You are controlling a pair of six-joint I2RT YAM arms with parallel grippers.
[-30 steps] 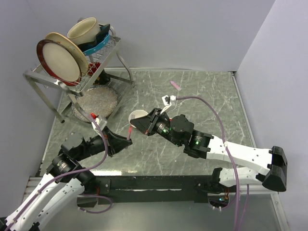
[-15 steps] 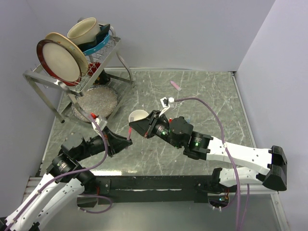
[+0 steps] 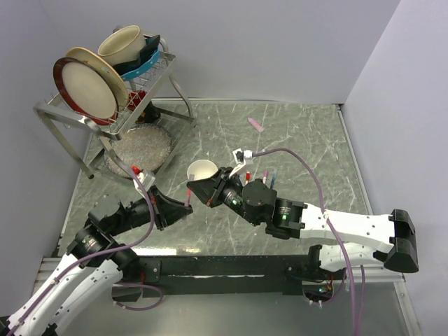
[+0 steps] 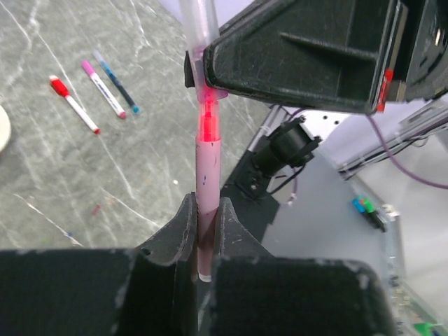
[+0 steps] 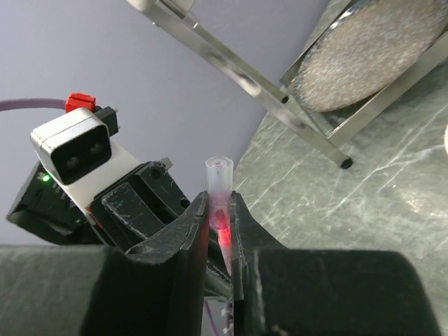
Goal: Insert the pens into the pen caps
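Inside right end effector's (image 5: 219, 201) cap (image 5: 218, 169), left end effector's (image 4: 205, 205) pen (image 4: 208, 162) tip.

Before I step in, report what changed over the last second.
The right gripper, shut on the cap, slid toward the front until the cap met the tip of the pen held by the left gripper, uncovering three loose pens. Left arm, cup and dish rack stayed put.

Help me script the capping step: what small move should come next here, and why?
Probably ease the left claw forward along the pen, pushing it deeper into the cap that the right claw holds. Pen and cap look lined up and the tip is at the cap's mouth, but its red section is exposed, so it seems not fully seated.
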